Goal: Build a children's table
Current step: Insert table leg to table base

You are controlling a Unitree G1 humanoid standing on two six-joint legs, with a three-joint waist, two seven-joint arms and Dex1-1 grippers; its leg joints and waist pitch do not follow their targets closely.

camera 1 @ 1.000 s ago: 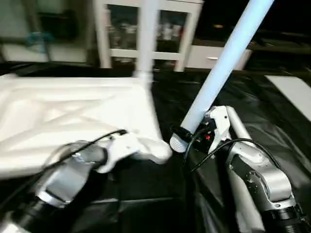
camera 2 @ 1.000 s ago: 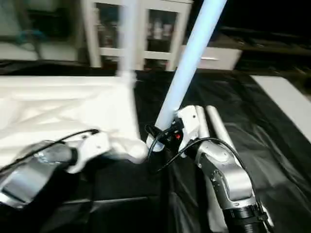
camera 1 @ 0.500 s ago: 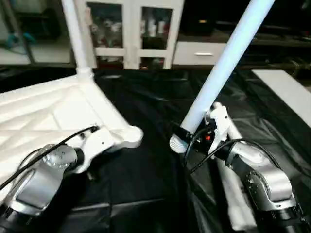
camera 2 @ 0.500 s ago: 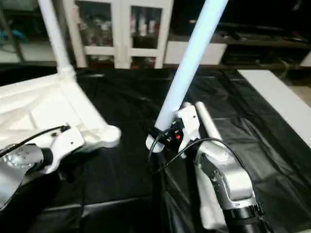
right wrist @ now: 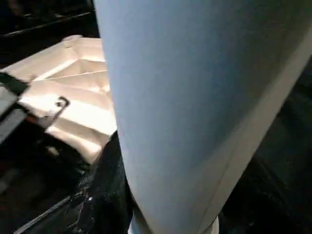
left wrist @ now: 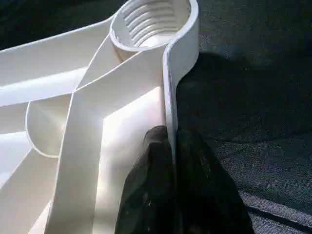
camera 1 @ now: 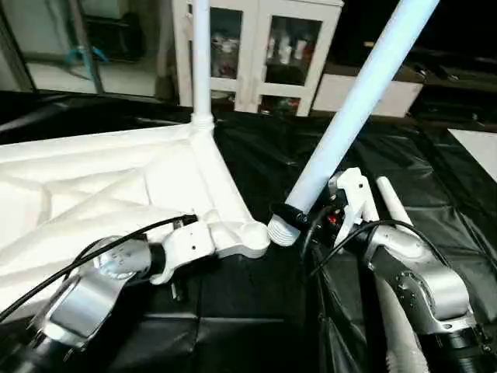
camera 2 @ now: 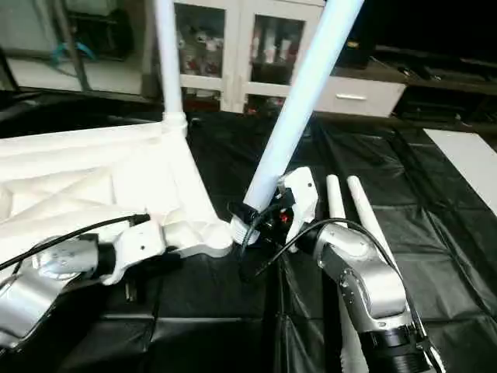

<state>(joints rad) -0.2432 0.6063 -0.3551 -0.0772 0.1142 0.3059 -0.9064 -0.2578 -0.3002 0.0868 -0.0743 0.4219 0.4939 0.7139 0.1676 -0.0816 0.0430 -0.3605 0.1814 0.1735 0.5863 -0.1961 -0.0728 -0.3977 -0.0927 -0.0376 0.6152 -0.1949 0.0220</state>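
Top (camera 1: 93, 186): white moulded plastic, lying underside up on black wrinkled sheet (camera 1: 256, 326), X-ribs raised, rim thin. Near corner socket (left wrist: 151, 22) round w/ threaded ridges inside, empty. Far corner has one leg (camera 1: 201, 54) standing upright in it, smooth tapered tube.

L gripper (left wrist: 170, 195): black fingers pinched tight on the top's thin rim just behind the near socket, one finger each side of the wall.

R gripper (camera 1: 307, 221): clamped round a second leg (camera 1: 357, 101) near its ribbed threaded end; leg tilted, upper end leaning away to the right, threaded tip just beside the near socket, apart.

Two more legs (camera 2: 349, 210) lie flat on sheet, side by side, beside R arm.
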